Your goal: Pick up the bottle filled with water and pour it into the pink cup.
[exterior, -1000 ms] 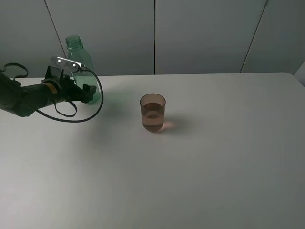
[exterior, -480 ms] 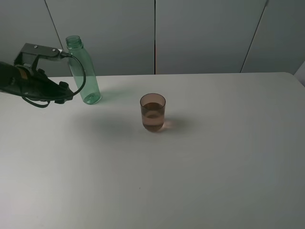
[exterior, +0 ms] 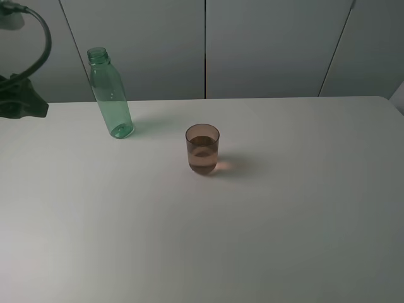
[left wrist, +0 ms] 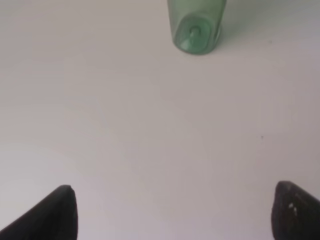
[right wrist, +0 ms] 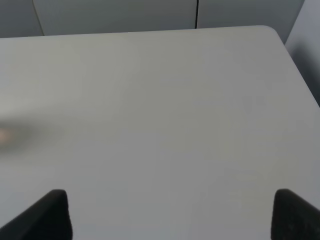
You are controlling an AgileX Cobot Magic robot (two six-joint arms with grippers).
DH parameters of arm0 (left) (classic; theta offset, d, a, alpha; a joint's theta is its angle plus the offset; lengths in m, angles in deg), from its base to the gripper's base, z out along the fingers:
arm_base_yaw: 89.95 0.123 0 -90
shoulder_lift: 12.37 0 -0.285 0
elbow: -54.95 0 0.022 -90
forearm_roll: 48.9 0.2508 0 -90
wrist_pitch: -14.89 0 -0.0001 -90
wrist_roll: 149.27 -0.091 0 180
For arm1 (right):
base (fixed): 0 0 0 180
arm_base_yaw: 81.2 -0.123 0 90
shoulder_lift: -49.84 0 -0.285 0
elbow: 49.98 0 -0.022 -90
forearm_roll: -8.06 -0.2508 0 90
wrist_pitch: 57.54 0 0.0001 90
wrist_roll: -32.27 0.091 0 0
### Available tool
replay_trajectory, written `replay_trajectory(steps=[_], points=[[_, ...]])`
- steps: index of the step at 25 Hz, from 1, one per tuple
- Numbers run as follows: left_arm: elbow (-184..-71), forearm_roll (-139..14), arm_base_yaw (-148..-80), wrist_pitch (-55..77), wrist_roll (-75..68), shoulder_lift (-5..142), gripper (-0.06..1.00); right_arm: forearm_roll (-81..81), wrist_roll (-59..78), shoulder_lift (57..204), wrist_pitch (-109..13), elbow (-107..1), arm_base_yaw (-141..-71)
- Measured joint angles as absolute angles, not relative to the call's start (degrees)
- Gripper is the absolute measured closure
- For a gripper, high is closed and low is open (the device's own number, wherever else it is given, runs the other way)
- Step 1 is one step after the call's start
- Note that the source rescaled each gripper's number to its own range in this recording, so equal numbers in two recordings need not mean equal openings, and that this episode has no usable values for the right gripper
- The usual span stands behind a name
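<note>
Bottle free, upright, ahead of your left end effector.
Left end effector (left wrist: 172,212) gapes wide, empty; green bottle (exterior: 110,95) stands vertical, well apart; left arm nearer.

Tall transparent green plastic bottle (exterior: 110,95), far left: smooth, glossy, light glints on wall. Short translucent brownish-pink plastic cup (exterior: 202,149), centre: smooth, slight sheen, clear liquid visible through wall. White table (exterior: 284,214): matt, smooth, even finish. Black gripper fingers (left wrist: 55,215): matt, look like plastic.
</note>
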State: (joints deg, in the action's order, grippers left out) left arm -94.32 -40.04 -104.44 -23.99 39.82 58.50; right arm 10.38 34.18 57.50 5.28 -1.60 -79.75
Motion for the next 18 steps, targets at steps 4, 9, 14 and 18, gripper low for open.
replay_trajectory(steps=[4,9,14,18], points=[[-94.32,-40.37,-104.44,-32.33,38.03,47.66,-0.03,10.38,34.18,57.5,5.28,-1.6,-79.75],[-93.6,-42.02,-104.44,-42.17,36.75,35.15,-0.03,10.38,34.18,57.5,5.28,-1.6,-79.75],[-87.7,-43.28,-104.44,-44.7,36.39,21.06,-0.03,10.38,34.18,57.5,5.28,-1.6,-79.75],[-82.31,-43.42,-104.32,-46.28,36.37,10.93,-0.03,10.38,34.18,57.5,5.28,-1.6,-79.75]])
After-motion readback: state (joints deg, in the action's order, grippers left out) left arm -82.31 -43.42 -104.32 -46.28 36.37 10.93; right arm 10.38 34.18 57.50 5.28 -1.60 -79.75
